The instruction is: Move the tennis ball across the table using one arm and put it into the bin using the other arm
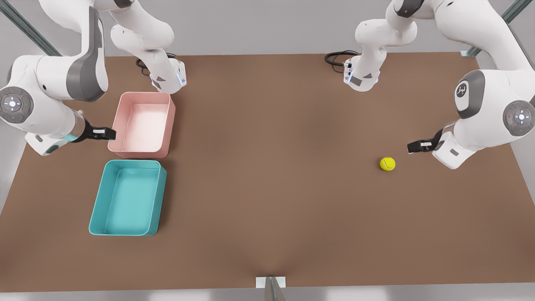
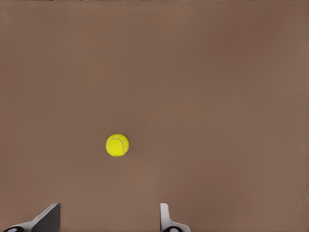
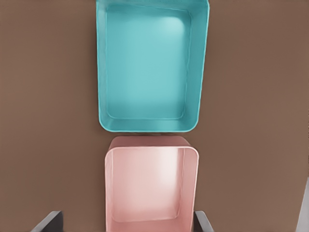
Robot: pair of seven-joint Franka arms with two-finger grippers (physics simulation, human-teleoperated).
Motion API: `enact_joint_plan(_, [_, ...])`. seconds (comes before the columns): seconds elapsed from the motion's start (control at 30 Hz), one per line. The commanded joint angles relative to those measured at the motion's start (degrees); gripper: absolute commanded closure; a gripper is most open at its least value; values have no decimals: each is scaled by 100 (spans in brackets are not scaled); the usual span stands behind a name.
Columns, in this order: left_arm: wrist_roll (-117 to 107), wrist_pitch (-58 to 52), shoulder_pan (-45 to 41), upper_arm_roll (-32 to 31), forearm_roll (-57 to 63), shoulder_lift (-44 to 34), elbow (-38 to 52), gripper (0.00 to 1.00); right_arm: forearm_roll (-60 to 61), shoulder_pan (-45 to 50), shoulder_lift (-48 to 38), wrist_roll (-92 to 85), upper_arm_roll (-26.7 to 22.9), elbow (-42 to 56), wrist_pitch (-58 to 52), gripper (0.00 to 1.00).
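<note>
Tennis ball (image 1: 387, 163) rests on the brown table (image 1: 271, 188) toward the front view's right, alone on bare tabletop and well apart from both trays. Just beside it hangs the left gripper (image 1: 413, 146), black, reaching in from the white arm on that side; it touches nothing. From the left wrist view the ball (image 2: 117, 145) sits on the table (image 2: 203, 87) ahead of the left gripper (image 2: 108, 220), whose two fingers (image 2: 48, 217) stand spread wide apart with only tabletop between them, clamped on nothing. On the front view's left, the teal bin (image 1: 97, 200) lies flat near the table's nearer edge, and a pink tray (image 1: 167, 125) of like shape lies just behind it, the two ends close together; both hold nothing. The right gripper (image 1: 109, 133) hovers at the outer side of the pink tray, near its rim. In the right wrist view the right gripper (image 3: 126, 221) has its fingers (image 3: 48, 220) held wide apart, one showing on each side of the pink tray (image 3: 110, 193), with the teal bin (image 3: 102, 72) lying beyond it, and they grip nothing.
</note>
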Motion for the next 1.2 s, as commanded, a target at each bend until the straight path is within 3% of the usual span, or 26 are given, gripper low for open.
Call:
enact_joint_plan(0.0, [-245,184,0,-4,-5,-7,3,0,-11,19,-49,-240,1,-95,455,0])
enact_joint_plan(0.07, [-79,333,8,22,-110,-7,-68,6,-20,28,65,-231,-25,-95,437,0])
enact_joint_plan(0.1, [1036,307,35,49,-67,-7,-313,49,-20,28,257,-240,-43,-25,253,0])
enact_joint_plan(0.13, [1451,386,35,216,-14,-16,-594,79,-11,19,302,-248,-51,-34,226,0])
enact_joint_plan(0.23, [6104,1854,325,400,373,46,-1772,79,-2,11,355,-248,-43,-69,218,0])
enact_joint_plan(0.3, [7285,1872,307,400,828,177,-1843,78,77,-86,399,-248,-51,-87,253,0])
enact_joint_plan(0.37, [9360,2856,360,409,1199,230,-2432,79,112,-156,460,-248,-51,-95,305,0])
enact_joint_plan(0.5, [10545,3462,421,365,1507,362,-3073,79,165,-192,548,-257,-43,-175,341,0])
enact_joint_plan(0.67, [11849,5255,536,313,1577,468,-4110,79,226,-192,636,-257,-43,-183,358,0])
enact_joint_plan(0.73, [12174,5326,571,313,2201,512,-4225,79,209,-192,627,-257,-43,-210,472,0])
enact_joint_plan(0.8, [11734,5396,756,313,1551,608,-4418,79,209,-192,417,-257,-43,-465,666,0])
enact_joint_plan(0.9, [11691,5528,852,321,1551,837,-4427,79,209,-200,346,-283,-51,-447,631,0])
enact_joint_plan(1.17, [11243,5906,861,321,2430,670,-5104,79,226,-244,416,-354,-60,-465,631,0])
